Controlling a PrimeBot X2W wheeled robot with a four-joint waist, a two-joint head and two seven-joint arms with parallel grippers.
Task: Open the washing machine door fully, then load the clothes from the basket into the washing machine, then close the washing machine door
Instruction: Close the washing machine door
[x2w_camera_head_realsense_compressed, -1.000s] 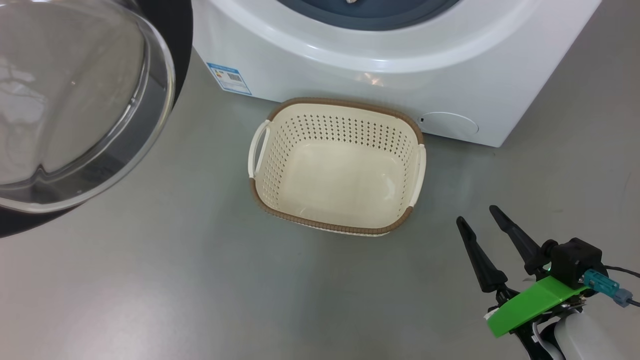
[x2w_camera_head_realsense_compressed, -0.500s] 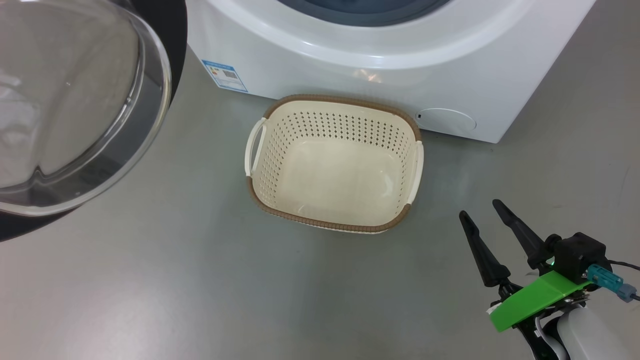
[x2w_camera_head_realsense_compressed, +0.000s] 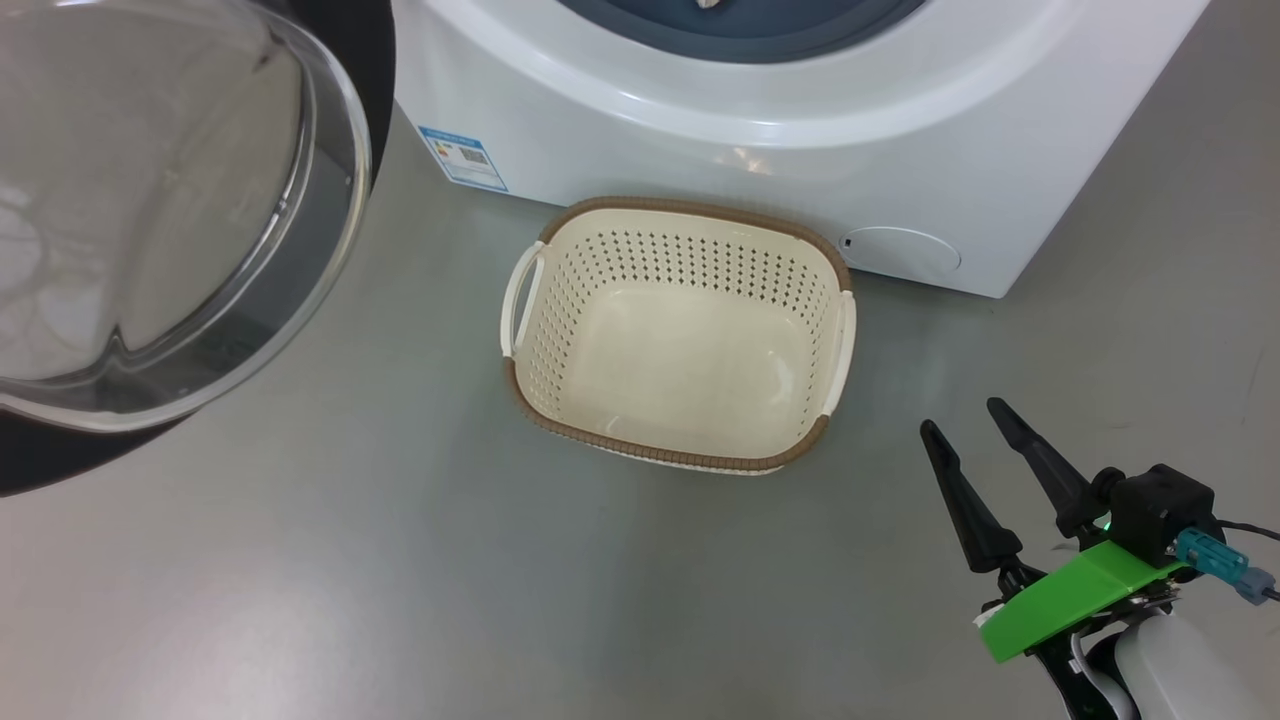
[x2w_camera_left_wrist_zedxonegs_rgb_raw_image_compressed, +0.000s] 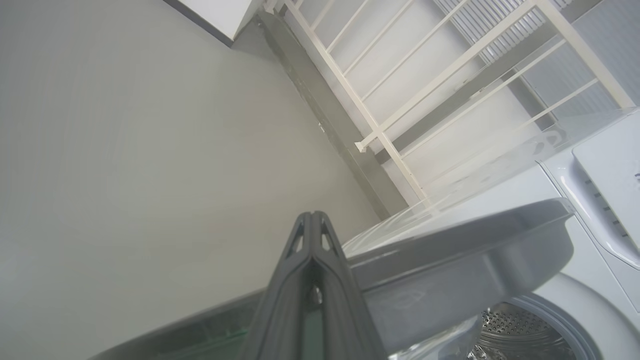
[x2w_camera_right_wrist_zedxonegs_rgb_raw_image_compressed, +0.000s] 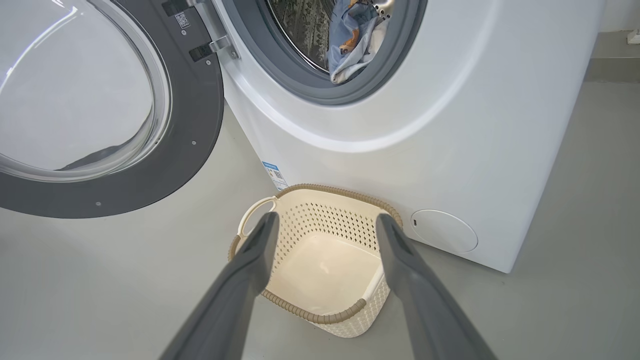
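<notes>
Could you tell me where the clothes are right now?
In the right wrist view, the clothes lie inside the washing machine, top centre, above the empty basket.

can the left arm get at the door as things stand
Probably yes: the left gripper, shut, sits right beside the glass bowl of the door, and nothing stands between them.

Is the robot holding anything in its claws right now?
Nothing is held. The right gripper is open and empty near the basket; the left gripper is shut with nothing between its fingers.
</notes>
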